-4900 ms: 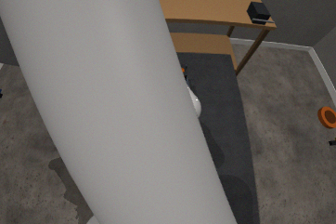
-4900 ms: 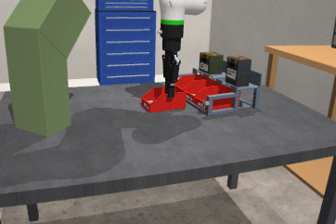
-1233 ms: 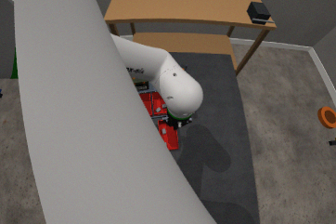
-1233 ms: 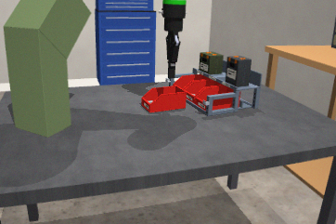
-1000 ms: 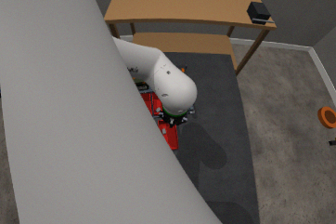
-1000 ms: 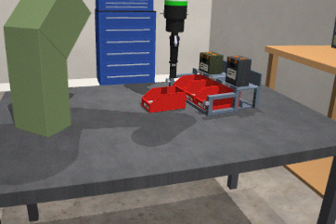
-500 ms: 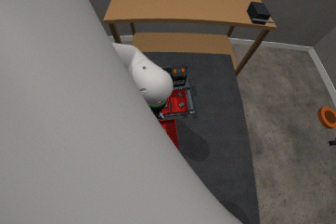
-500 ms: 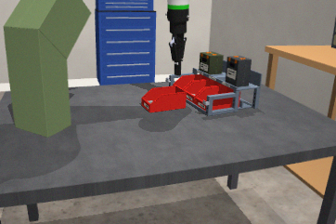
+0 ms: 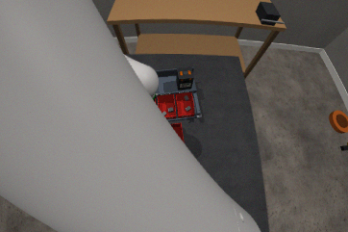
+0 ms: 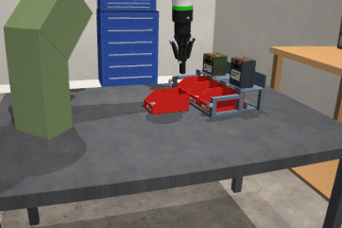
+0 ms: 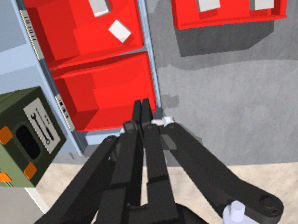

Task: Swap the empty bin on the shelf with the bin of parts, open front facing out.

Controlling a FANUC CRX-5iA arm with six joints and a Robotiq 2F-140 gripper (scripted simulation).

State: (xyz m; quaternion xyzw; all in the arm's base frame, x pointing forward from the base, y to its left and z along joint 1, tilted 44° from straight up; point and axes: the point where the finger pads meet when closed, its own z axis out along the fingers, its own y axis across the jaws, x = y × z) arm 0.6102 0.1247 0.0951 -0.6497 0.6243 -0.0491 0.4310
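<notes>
My gripper (image 10: pixel 182 66) hangs shut and empty above the far end of the grey shelf (image 10: pixel 222 96). In the wrist view its fingertips (image 11: pixel 143 115) sit over the edge of an empty red open bin (image 11: pixel 107 90) on the shelf. The red bin beside it (image 11: pixel 100 19) holds two white parts. The red bin with parts (image 10: pixel 167 100) stands upright on the table in front of the shelf. In the top view the arm hides most of it (image 9: pixel 178 131).
Two dark boxes (image 10: pixel 213 63) (image 10: pixel 242 71) stand on the shelf's top board. A blue drawer cabinet (image 10: pixel 128 34) stands behind the table. A wooden table (image 9: pixel 192 6) is at the far side. The green robot base (image 10: pixel 42 61) stands on the left.
</notes>
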